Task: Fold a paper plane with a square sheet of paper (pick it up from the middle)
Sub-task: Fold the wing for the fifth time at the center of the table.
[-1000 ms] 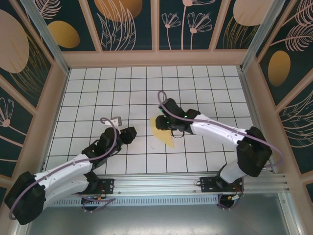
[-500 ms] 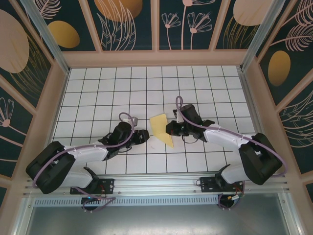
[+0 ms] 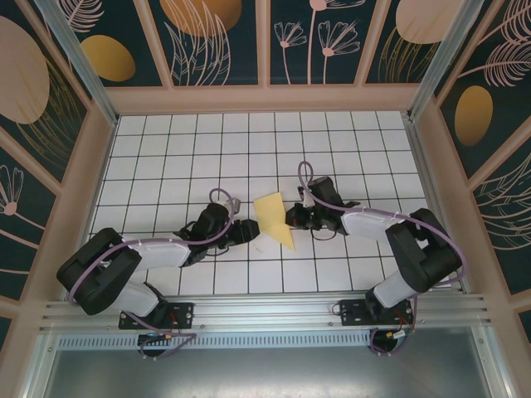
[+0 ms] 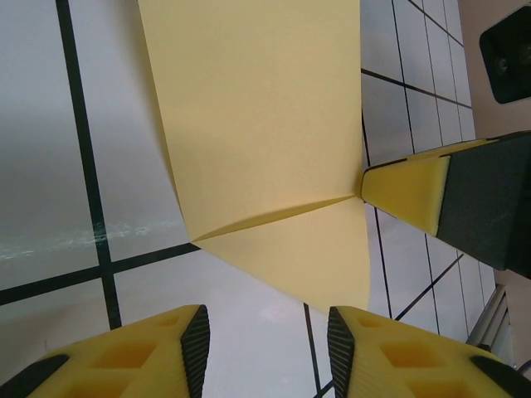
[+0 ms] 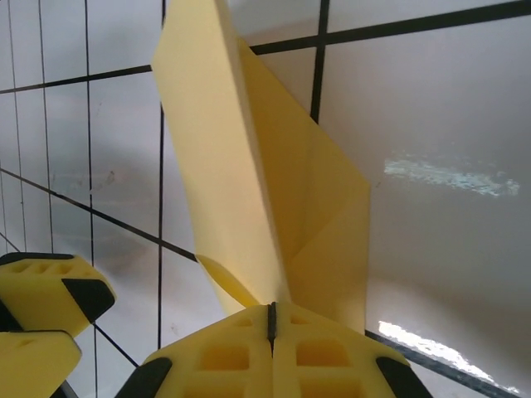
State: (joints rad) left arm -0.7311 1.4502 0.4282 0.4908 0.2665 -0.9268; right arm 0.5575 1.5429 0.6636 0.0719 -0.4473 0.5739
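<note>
Nearest, just left of the square sheet of paper [image 3: 274, 217]: left jaws half parted, empty, stopping short of its near corner. Between both jaws, on the gridded desk [image 3: 166, 149]: that pale-yellow sheet, creased and partly lifted. At its right edge: right jaws pinched shut on the paper, one crease starting at the pinch.
</note>
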